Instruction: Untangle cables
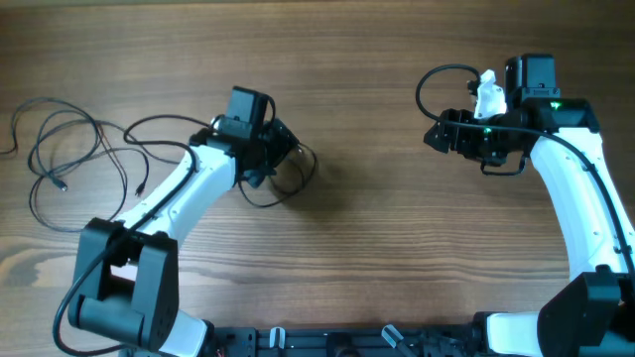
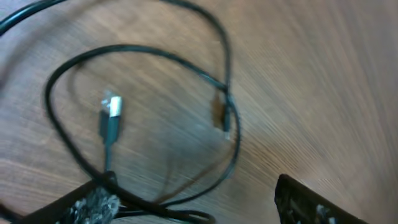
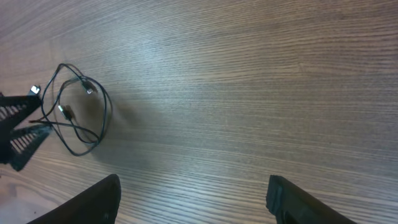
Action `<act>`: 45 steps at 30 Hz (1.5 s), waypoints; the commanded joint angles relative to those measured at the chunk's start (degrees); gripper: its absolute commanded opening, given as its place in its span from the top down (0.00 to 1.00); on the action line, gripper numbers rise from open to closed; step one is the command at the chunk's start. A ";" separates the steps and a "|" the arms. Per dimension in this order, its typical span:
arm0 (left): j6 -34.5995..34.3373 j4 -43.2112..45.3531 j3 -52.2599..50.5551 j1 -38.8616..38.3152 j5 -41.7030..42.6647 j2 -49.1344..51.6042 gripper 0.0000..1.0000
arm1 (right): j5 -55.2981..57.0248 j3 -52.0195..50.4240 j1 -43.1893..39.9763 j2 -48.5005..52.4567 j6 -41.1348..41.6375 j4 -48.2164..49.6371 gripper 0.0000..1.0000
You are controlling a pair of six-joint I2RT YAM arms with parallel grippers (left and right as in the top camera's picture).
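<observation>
A small coil of thin black cable (image 1: 295,181) lies mid-table, right at my left gripper (image 1: 281,157). In the left wrist view the coil's loop (image 2: 59,127) shows a silvery plug (image 2: 112,107) and a second plug end (image 2: 224,119). The left gripper (image 2: 193,196) is open, and strands cross by its left finger. A second thin cable (image 1: 69,149) is spread in loose loops at the far left. My right gripper (image 1: 435,134) is open and empty, far right of the coil. In the right wrist view (image 3: 193,186) the coil (image 3: 79,117) is distant.
The thicker black arm cable (image 1: 437,84) loops beside the right arm at the back right. A white piece (image 1: 487,96) sits on the right arm. The left arm's base (image 1: 124,288) stands at the front left.
</observation>
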 commanded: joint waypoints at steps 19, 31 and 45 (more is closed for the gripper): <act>12.61 3.87 21.44 17.27 -6.93 -9.79 0.96 | 0.57 0.13 0.09 -0.74 -1.11 0.61 0.22; 12.63 32.96 24.13 36.59 -6.93 2.45 0.94 | 0.57 0.13 0.09 -0.74 -0.98 0.33 0.22; 24.50 44.11 24.26 37.53 -6.45 16.15 0.00 | 0.55 0.13 0.11 -0.74 0.57 -0.22 0.22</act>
